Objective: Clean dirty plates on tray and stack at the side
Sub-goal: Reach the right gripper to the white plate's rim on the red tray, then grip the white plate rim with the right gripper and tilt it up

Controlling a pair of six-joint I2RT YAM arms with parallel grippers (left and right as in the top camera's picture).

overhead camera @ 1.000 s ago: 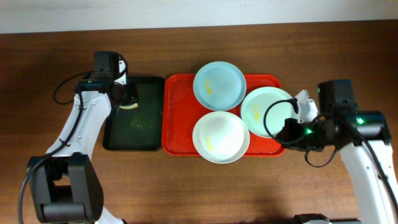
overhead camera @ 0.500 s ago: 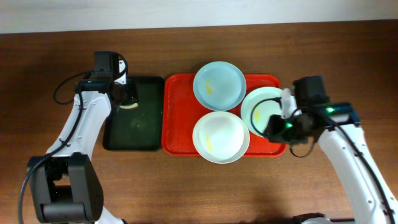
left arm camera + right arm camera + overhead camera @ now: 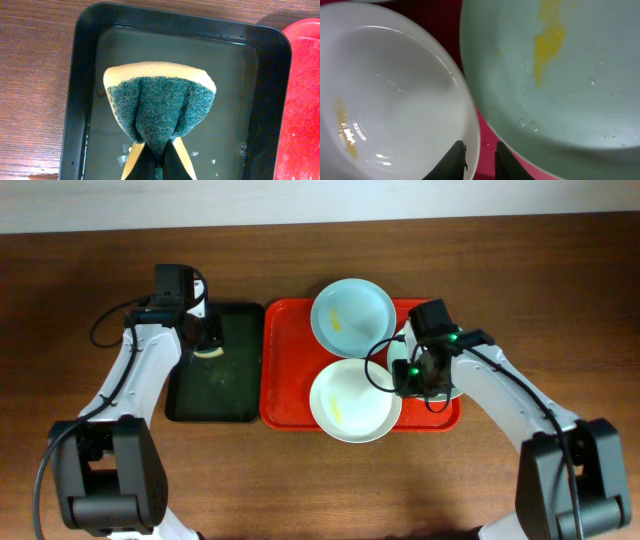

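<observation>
Three plates lie on the red tray: a pale blue plate at the back, a white plate in front, and a mint plate at the right, largely under my right arm. Yellow smears show on the white plate and the mint plate. My right gripper straddles the white plate's right rim, one finger inside the plate and one over the red tray, with a gap still showing. My left gripper is shut on a green-and-yellow sponge.
A smaller dark tray holding a film of water sits left of the red tray, under the sponge. Bare wooden table surrounds both trays. The mint and white plates lie close together, with only a narrow red strip between them.
My right arm has swung left across the mint plate to the white plate's right rim, and its jaws have parted from shut. The left arm and sponge have not moved.
</observation>
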